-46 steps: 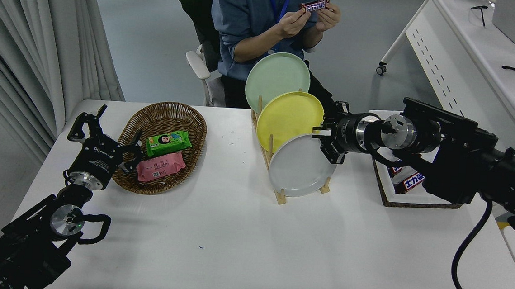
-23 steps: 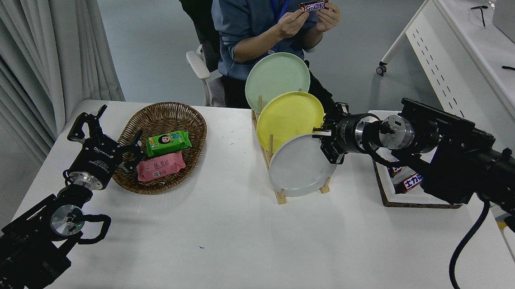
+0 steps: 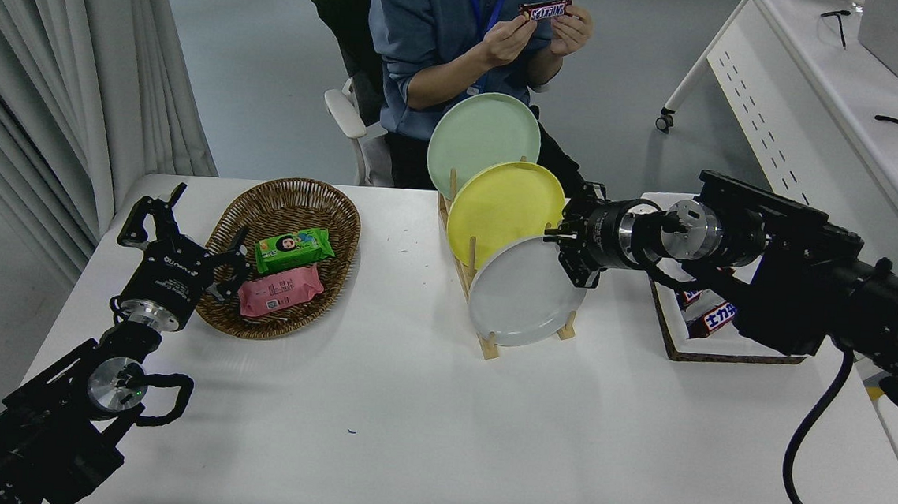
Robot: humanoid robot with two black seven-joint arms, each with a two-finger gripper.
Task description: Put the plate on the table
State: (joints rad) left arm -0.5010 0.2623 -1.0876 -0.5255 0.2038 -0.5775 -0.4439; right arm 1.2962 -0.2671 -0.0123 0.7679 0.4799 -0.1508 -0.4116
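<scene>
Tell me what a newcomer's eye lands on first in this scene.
Three plates standing in a wooden rack at the table's middle: pale green plate at the back, yellow plate, grey plate in front. The right gripper sits at the grey plate's upper right rim. A wicker basket of snack packs lies left.

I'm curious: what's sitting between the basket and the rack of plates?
Nothing: in the head view, only bare white table lies between the wicker basket and the wooden plate rack.
</scene>
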